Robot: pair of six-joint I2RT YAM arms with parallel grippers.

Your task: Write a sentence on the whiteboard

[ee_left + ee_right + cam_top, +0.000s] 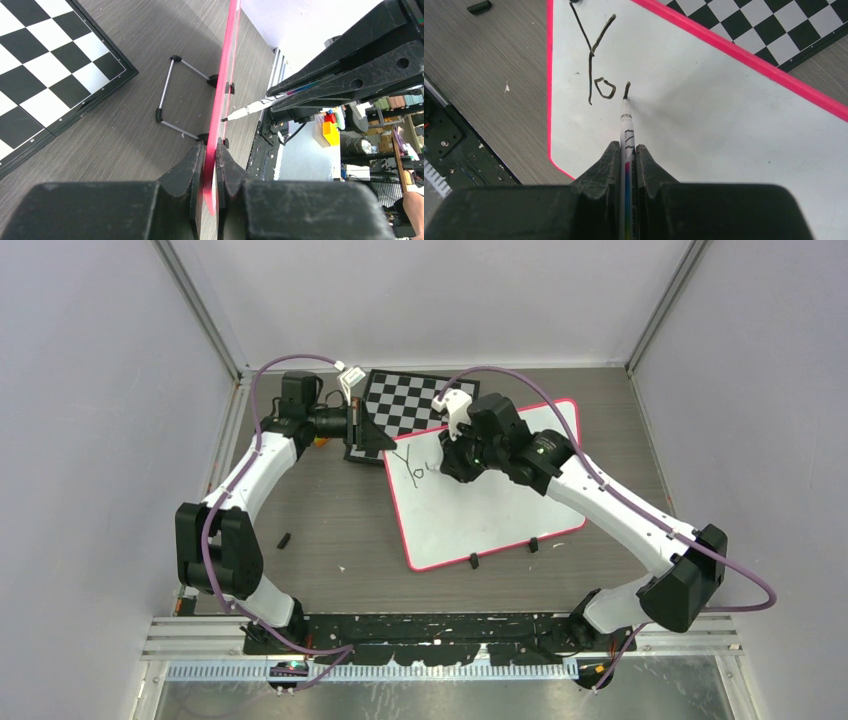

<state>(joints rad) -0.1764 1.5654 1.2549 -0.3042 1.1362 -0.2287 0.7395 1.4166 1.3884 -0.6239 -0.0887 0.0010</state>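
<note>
Large white rectangular pink-framed whiteboard point(480, 520) sits mid-bench on the grey wood-grain bench point(330, 530), angled, long edge with two small black clips point(473, 561) nearest the arm bases; flat or propped, cannot tell. Left tool point(368, 435) is at the whiteboard's far-left corner, clenched on the pink frame. In the left wrist view both fingers pinch the thin edge of the whiteboard point(225, 75) with the left tool point(210, 155) seen edge-on. Right tool point(452, 458) is over the whiteboard's upper left area, grasping a thin white marker point(626, 120) with a coloured band on the barrel, fingers closed on its barrel at the right tool point(626, 150). The marker's black tip meets the whiteboard point(724, 150) surface. The marker point(250, 107) tip also shows against the board face from the left wrist. The black handwritten sentence point(596, 65) so far reads "Y", "o" plus one short stroke at the tip, near the whiteboard's left short edge; the sentence point(415, 465) is partly hidden from above. Black-and-white square checkerboard point(400, 405) lies just beyond the whiteboard's far edge; checkerboard point(45, 75), point(784, 30). Thin metal wire stand point(170, 95) joins the whiteboard at the clips. Small black piece point(284, 539) lies on the bench left of the whiteboard.
</note>
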